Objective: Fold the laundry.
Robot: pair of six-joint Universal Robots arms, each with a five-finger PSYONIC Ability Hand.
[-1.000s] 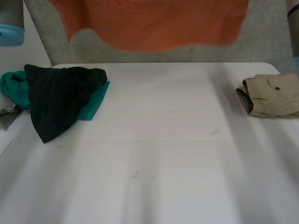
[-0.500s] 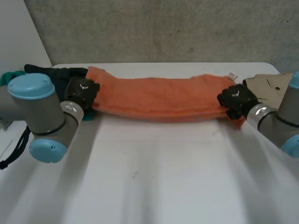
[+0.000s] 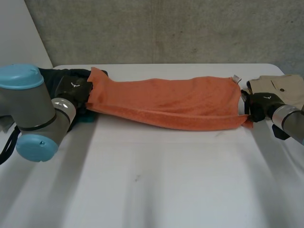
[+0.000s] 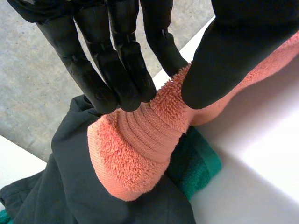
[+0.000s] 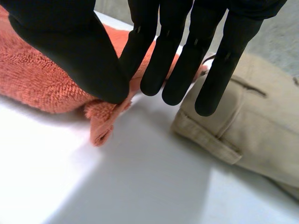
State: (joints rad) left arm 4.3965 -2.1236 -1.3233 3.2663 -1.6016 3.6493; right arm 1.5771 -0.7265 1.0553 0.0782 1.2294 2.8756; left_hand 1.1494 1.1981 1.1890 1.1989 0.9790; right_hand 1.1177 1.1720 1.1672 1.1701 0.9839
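An orange towel (image 3: 166, 102) lies stretched across the far part of the white table (image 3: 156, 180), folded along its near edge. My left hand (image 3: 72, 91) pinches the towel's left end (image 4: 140, 140) between thumb and fingers (image 4: 126, 79), over a dark garment. My right hand (image 3: 260, 105) pinches the towel's right near corner (image 5: 105, 116) between thumb and fingers (image 5: 177, 70), just above the table.
A pile of a black garment (image 4: 70, 186) and green cloth (image 4: 196, 163) sits at the far left under the towel's end. A folded beige garment (image 3: 285, 88) rests at the far right, close beside my right hand. A grey wall stands behind the table.
The towel came down from high above the table and now lies stretched along the far side. Both hands drew outward and the towel spread flatter.
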